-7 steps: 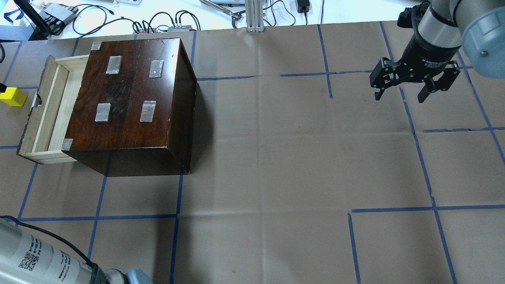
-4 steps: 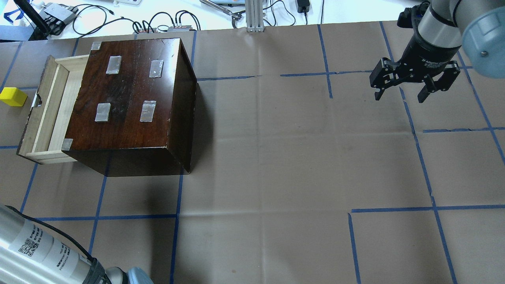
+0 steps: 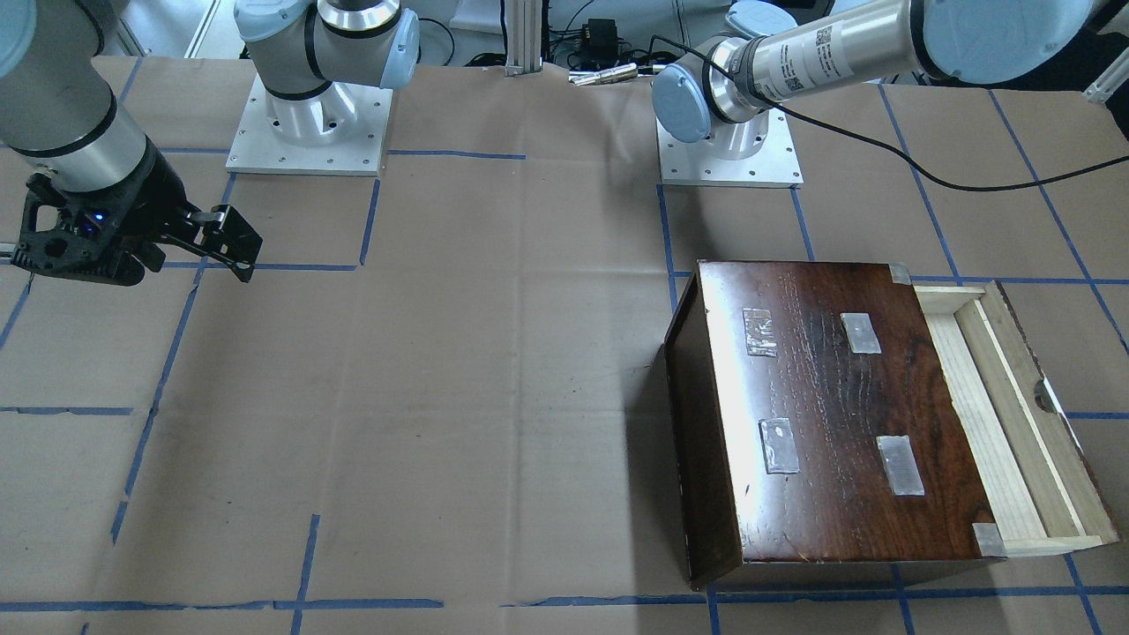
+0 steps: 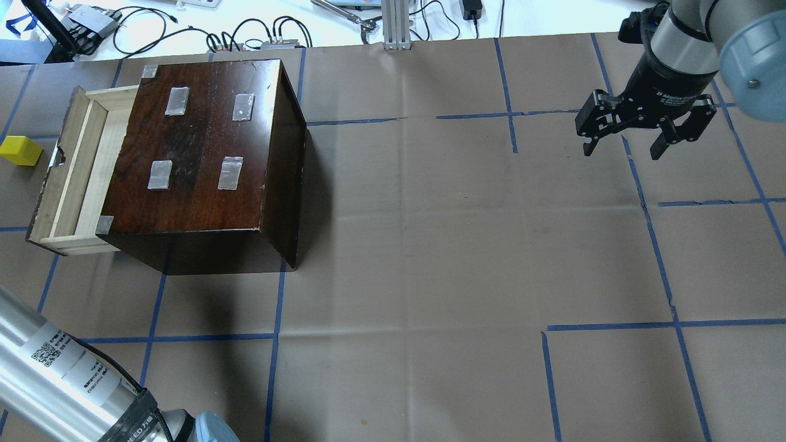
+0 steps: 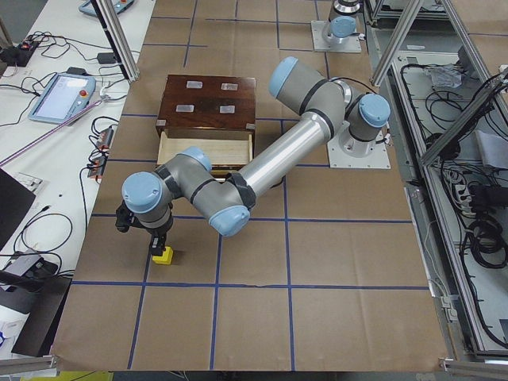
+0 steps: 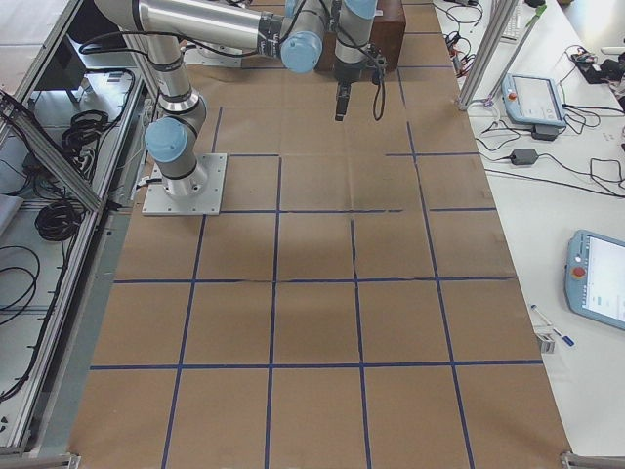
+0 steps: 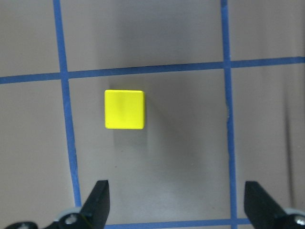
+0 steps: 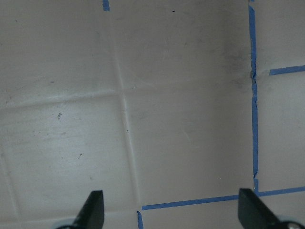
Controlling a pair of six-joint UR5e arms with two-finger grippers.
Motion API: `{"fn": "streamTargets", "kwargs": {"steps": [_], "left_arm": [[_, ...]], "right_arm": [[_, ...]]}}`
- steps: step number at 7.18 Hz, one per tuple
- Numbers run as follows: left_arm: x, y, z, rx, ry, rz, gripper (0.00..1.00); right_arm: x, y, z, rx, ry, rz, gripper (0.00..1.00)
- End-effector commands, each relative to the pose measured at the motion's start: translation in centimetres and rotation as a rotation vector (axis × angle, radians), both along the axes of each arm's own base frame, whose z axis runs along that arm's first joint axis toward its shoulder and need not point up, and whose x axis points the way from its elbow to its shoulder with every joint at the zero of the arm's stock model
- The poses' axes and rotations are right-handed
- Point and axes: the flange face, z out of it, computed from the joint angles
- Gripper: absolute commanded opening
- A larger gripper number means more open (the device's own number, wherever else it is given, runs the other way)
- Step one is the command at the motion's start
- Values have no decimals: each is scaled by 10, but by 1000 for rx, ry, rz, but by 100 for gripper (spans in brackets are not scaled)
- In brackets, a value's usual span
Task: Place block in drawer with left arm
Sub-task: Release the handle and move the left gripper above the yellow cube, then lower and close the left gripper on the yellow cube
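The left fingers [image 7: 99, 204] stand wide apart and hold nothing. In the left wrist view their two black tips show at the lower edge, and the block [image 7: 124, 109] lies on the worktop [image 4: 430, 245] ahead of them, not between them. The block is a small yellow cube and sits flat inside one square of the blue tape lines [image 7: 64, 119], close to a corner of it.

From the table's end on the robot's left, the left arm [image 5: 286, 151] reaches far out over the worktop and its fingers hang high, well above and beside the block. A black cable [image 3: 882, 150] runs along this arm.

The drawer [image 4: 86, 166] is pulled partly out of the dark brown box [image 4: 196, 141], and its pale wood inside is open to the top. The block lies on the worktop outside the drawer, on the side of the notched front, apart from it and not touching.

The right fingers [image 4: 660, 146] are also spread wide and hold nothing. They hang above the bare brown paper at the other end of the worktop, well apart from the box, under the right arm [image 4: 681, 43].
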Motion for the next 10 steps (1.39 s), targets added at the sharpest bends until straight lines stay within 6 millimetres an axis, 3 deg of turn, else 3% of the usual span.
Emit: {"fn": "streamTargets", "kwargs": {"steps": [1,6,8,10], "left_arm": [[20,-17,-23,5,5,-11,99],[27,-31,-100,50,62,-18,98],[24,-33,-112,61,68,-19,98],[26,-39,-138,66,73,-13,97]], "right_arm": [[0,0,0,-1,0,0,100],[0,0,0,1,0,0,100],[0,0,0,1,0,0,100],[0,0,0,1,0,0,100]]}}
